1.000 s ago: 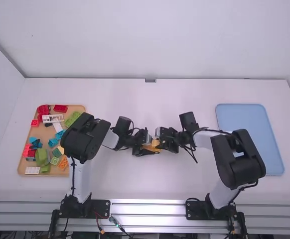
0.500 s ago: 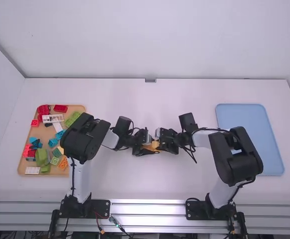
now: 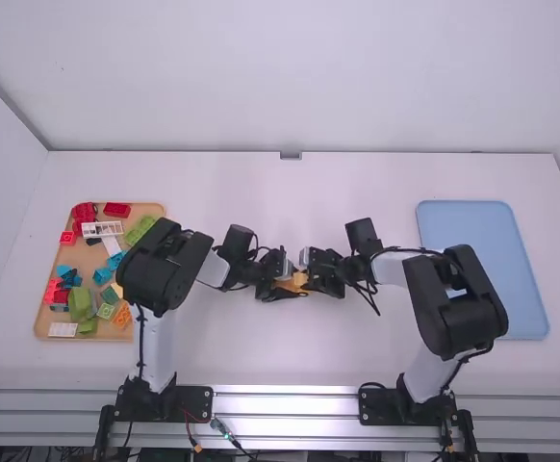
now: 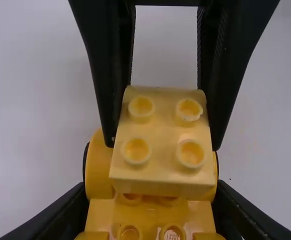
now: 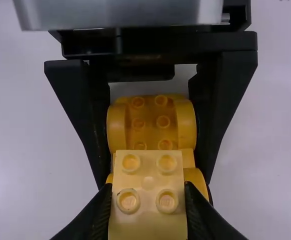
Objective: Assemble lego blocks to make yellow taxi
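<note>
Taxi base [image 5: 148, 122] is between my grippers, the left gripper [image 4: 150, 192] closed on it, the right gripper [image 5: 147, 187] pinching the pale yellow block [image 5: 148, 220] over it; pressing off-line could seat that block crooked. Loose blocks [image 3: 80, 304] lie in my wooden tray [image 3: 151, 208].

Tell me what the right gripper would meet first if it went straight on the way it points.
The right gripper, shut on a pale yellow block, would most likely run into the darker yellow base held in the left gripper. The two pieces may touch; depth there is unclear.
</note>
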